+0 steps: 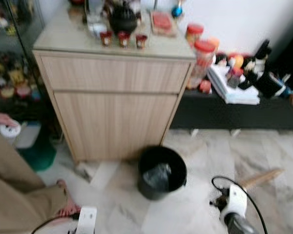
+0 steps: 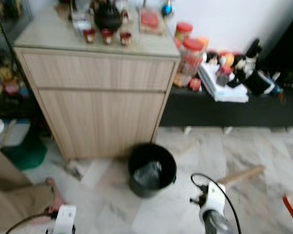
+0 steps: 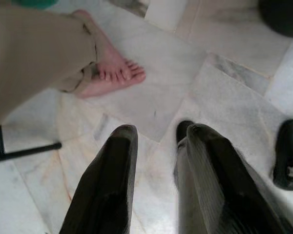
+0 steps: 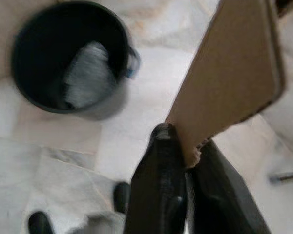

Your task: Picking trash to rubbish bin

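Note:
A black rubbish bin (image 1: pixel 162 171) stands on the marble floor in front of a wooden cabinet, with a crumpled grey liner or wrapper inside (image 4: pixel 88 73). My right gripper (image 4: pixel 188 161) is shut on a flat brown piece of cardboard (image 4: pixel 234 73), which sticks out to the right of the bin (image 1: pixel 261 177). The right wrist (image 1: pixel 234 202) is low at the right, a short way from the bin. My left gripper (image 3: pixel 156 141) hangs open over bare floor, its fingers (image 3: pixel 112 175) holding nothing.
A person in beige trousers stands at the left (image 1: pixel 14 195), bare foot (image 3: pixel 112 73) close to my left gripper. The wooden cabinet (image 1: pixel 112 92) carries a teapot and small cups. A low black shelf (image 1: pixel 234 109) with papers and clutter runs along the right wall.

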You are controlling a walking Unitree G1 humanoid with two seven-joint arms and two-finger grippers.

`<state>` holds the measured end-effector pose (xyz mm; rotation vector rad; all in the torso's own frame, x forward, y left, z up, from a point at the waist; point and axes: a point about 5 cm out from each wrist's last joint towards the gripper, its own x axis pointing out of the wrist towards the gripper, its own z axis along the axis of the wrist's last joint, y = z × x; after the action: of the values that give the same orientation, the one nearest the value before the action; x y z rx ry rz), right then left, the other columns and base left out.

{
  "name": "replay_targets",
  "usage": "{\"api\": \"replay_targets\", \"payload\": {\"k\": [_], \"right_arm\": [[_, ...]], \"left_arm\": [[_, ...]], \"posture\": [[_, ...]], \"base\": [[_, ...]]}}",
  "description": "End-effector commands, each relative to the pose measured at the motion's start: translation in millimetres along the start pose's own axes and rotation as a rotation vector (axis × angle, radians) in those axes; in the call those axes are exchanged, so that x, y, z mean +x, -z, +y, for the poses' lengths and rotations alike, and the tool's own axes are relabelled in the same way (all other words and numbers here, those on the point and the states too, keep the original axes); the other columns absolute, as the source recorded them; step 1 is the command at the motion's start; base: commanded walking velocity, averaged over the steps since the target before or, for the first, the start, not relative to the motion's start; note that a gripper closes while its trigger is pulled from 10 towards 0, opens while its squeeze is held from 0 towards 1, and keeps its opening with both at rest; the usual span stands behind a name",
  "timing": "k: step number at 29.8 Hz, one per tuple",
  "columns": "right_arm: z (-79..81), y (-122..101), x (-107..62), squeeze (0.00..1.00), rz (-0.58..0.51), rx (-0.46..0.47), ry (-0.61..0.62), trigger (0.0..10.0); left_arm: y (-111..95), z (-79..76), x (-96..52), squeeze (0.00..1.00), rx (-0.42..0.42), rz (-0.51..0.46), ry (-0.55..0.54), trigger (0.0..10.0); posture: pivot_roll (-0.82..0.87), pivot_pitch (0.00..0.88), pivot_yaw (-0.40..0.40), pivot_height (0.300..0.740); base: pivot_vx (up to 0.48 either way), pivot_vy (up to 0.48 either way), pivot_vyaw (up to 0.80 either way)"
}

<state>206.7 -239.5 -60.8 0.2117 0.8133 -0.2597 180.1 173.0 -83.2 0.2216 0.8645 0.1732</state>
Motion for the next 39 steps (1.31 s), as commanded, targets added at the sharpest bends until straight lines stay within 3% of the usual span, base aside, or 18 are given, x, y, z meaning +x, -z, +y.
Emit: {"api": "replay_targets", "payload": {"k": [1, 39], "right_arm": [[-6.9, -4.7, -0.3, 0.00, -0.010, -0.001, 0.022, 10.0], [-6.5, -7.7, 0.3, 0.00, -0.016, -0.005, 0.022, 10.0]], "left_arm": [[12.8, -9.1, -4.6, 0.00, -0.005, 0.052, 0.028, 10.0], [14.5, -11.5, -5.6, 0.00, 0.001, 0.056, 0.040, 10.0]], "posture": [[0.06, 0.145, -0.179, 0.728], [0.06, 0.137, -0.179, 0.728]], "base": [[0.315, 0.000, 0.00], [0.309, 0.000, -0.06]]}}
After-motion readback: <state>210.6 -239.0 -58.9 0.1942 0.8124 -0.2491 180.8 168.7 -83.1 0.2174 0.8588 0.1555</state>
